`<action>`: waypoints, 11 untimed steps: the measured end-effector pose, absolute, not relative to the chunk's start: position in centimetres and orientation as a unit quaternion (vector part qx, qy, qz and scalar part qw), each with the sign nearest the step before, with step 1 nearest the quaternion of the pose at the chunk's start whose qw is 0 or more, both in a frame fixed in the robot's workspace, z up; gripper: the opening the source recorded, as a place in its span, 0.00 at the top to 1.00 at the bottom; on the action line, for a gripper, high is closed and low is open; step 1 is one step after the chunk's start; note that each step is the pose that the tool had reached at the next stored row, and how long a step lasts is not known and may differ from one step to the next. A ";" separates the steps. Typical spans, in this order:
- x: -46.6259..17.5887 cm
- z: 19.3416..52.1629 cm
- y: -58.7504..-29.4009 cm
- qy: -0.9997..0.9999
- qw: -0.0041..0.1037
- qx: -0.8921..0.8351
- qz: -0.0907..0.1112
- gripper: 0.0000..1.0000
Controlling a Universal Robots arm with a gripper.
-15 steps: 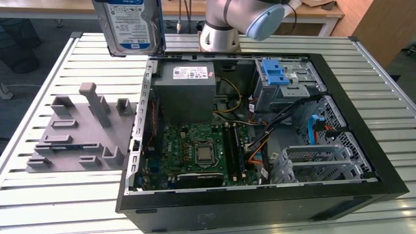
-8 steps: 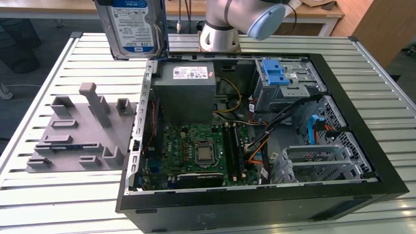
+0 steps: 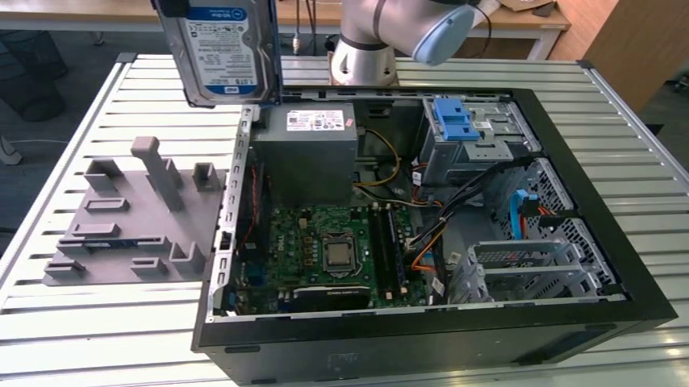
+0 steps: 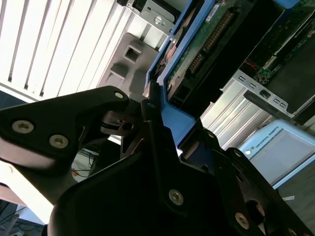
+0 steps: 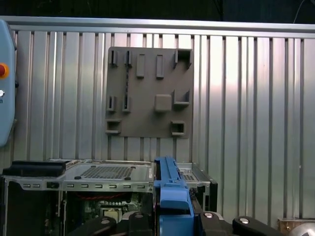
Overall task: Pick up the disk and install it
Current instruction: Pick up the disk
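slatted metal table (image 3: 64,322) is carrying the whole set-up across the exterior view. open black computer case (image 3: 431,347) is lying on its side over the centre and right of that frame, with its interior facing up. grey slotted fixture plate (image 3: 119,234) is resting on the table at the left centre, just beside the case wall. inside the case, the grey power supply (image 3: 306,153) is sitting at the upper middle, the green motherboard (image 3: 323,250) is lying below it, and the blue-handled drive cage (image 3: 457,121) is standing at the upper right. the disk (image 3: 224,52) is hanging upright in the upper left of the frame, label towards the camera, raised above the table and well apart from the fixture plate. in the second wrist view the gripper (image 4: 156,120) is pressing its fingers closed on the edge of the disk's blue carrier (image 4: 172,110), so the tool is gripping the disk and nothing else. the disk's circuit board (image 4: 197,46) is facing outward, uncovered. the disk is probably handling as a stiff, dense and fairly heavy piece. its metal faces are likely slippery, and its board and connector are likely fragile under knocks. the plastic carrier edges are probably offering the safest hold.
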State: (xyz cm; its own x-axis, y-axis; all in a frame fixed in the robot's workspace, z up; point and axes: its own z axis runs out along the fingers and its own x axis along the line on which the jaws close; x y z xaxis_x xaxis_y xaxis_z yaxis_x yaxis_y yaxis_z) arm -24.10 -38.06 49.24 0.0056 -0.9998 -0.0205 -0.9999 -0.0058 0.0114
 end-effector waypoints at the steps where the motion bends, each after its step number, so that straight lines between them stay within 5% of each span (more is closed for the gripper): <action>1: -23.7 49.2 -38.1 0.705 0.003 -0.709 0.011 0.64; 11: -22.2 49.2 -38.2 0.705 0.003 -0.709 0.011 0.64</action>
